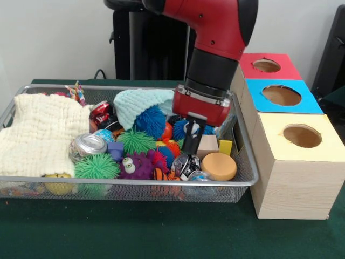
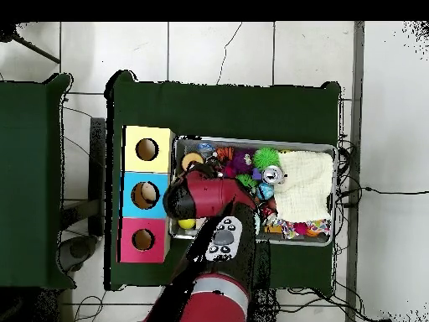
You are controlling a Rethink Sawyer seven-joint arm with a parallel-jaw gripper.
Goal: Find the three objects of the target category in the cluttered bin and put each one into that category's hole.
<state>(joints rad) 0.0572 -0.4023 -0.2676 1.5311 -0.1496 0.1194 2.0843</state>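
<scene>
Reaching down into the wire bin [image 1: 245, 178], the gripper [image 1: 192, 144] sits among spiky balls beside a wooden block [image 1: 207, 145]; whether its jaws are clenched cannot be told. From overhead, the arm [image 2: 205, 201] covers the bin's [image 2: 251, 141] end by the three-holed box [image 2: 147, 195].

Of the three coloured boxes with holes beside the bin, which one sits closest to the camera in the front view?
The yellow-topped box; the blue one lies behind it and the red one farthest back.
</scene>
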